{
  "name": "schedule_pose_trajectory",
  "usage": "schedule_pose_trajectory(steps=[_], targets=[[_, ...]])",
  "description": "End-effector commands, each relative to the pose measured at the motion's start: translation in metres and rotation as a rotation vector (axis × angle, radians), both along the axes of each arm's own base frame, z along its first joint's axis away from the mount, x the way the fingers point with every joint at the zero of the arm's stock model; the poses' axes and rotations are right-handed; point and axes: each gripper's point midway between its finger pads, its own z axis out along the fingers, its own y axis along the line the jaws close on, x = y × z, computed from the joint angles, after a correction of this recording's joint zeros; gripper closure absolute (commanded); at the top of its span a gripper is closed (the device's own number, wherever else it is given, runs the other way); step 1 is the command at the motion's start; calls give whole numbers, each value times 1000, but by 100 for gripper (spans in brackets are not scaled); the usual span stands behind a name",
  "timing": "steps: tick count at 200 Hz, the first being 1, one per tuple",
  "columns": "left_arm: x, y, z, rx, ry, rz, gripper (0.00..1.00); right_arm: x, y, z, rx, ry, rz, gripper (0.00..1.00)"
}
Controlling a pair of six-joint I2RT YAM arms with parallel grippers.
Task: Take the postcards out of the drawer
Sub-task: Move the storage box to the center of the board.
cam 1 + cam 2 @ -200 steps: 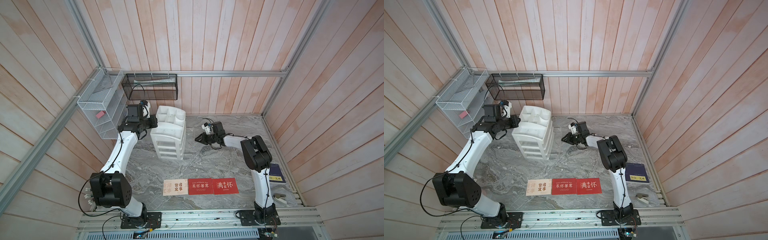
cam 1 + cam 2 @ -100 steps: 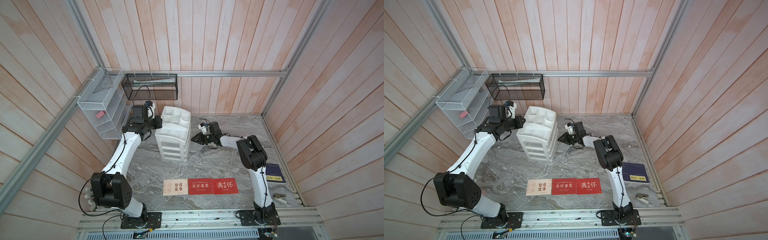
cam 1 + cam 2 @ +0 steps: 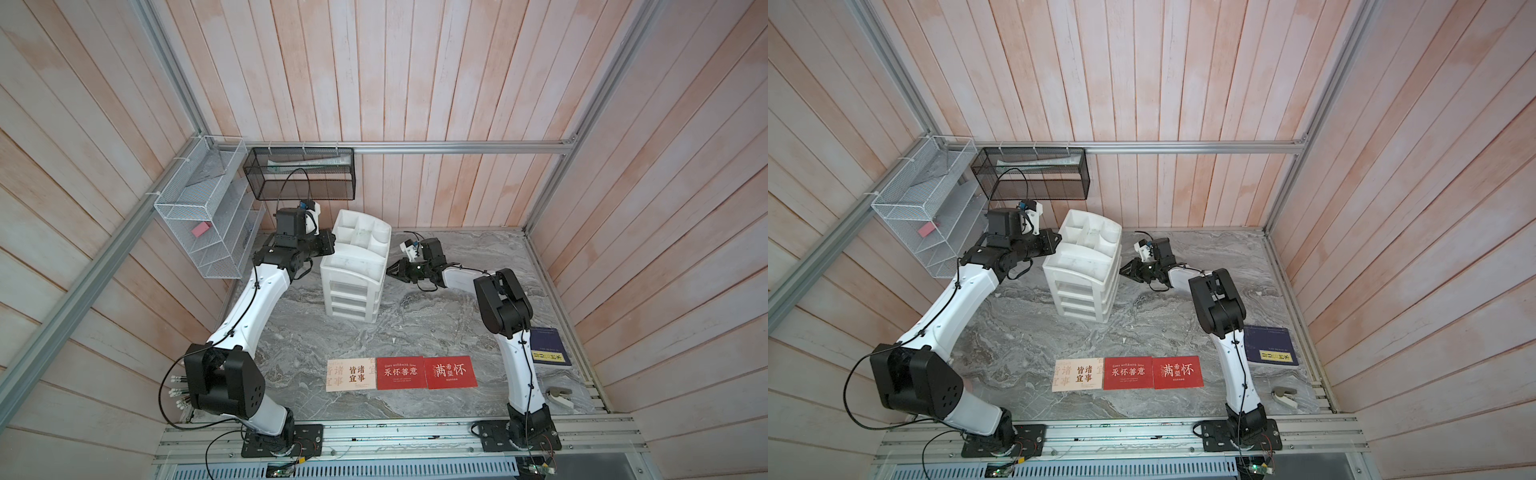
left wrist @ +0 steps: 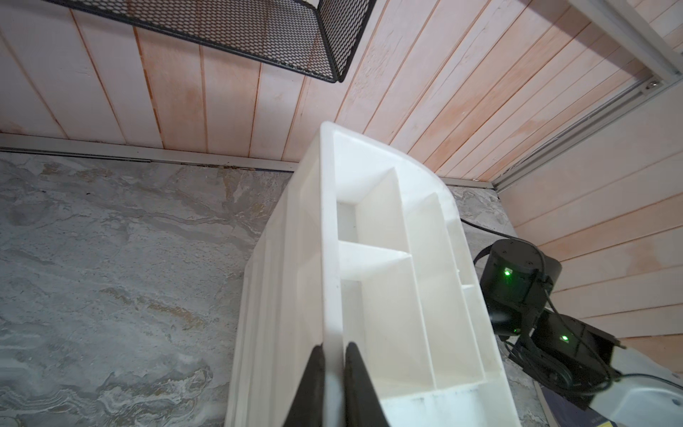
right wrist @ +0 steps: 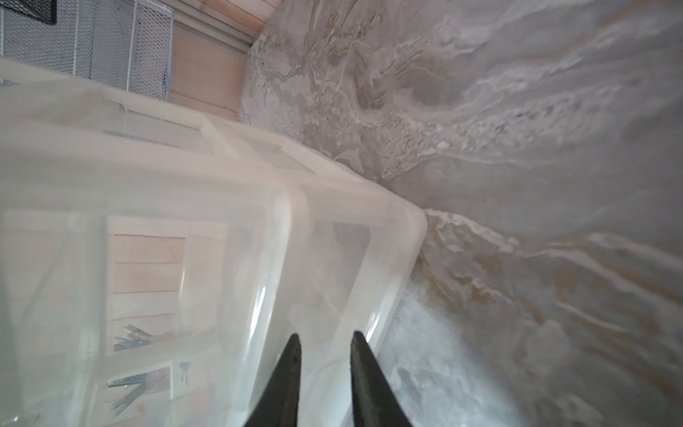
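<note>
Left gripper (image 4: 334,373): fingers (image 4: 313,384) nearly closed, pinching the top rim (image 4: 330,258) of the unit (image 3: 353,274).

Unit: white, upright on the table (image 3: 436,324). Its drawers (image 3: 351,299) look pushed in.

Right gripper (image 5: 324,369): at the unit's right side, fingers a little apart. Cannot tell whether they clamp a rib there or only sit against the wall.

Postcards (image 3: 401,372): three flat in a row on the table, well in front of the unit, one cream and two red, edges touching. None seen in the unit.

Step, as I judge it: the cards are out, and the arms are now shifting the unit. Next move: ease off the rim and back both arms away without tipping it.

Against a second ago: the unit has slid rightward and turned slightly, the left gripper travelling with it. The gap to the right gripper has closed. Postcards unmoved.
</note>
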Motion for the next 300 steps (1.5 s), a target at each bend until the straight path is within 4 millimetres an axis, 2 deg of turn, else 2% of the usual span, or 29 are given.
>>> schedule_pose_trajectory(steps=[1, 59, 101, 144, 201, 230, 300], targets=[[-9, -27, -28, -23, 103, -99, 87, 6, 7, 16, 43, -40, 29, 75], [-3, -31, -35, -23, 116, -109, 87, 4, 8, 32, 96, -59, 45, 75], [-2, -39, -39, -37, 127, -132, 87, 12, 4, 49, 149, -81, 39, 75], [-3, -55, -48, -37, 142, -166, 86, 20, -6, 58, 169, -91, 29, 75], [-7, -87, -46, -51, 140, -230, 84, 31, -26, 65, 180, -100, 1, 75], [-7, -98, -50, -61, 148, -244, 83, 34, -33, 67, 177, -104, -5, 75], [-1, -92, -57, -26, 151, -212, 81, 38, -39, 63, 161, -94, -16, 75]])
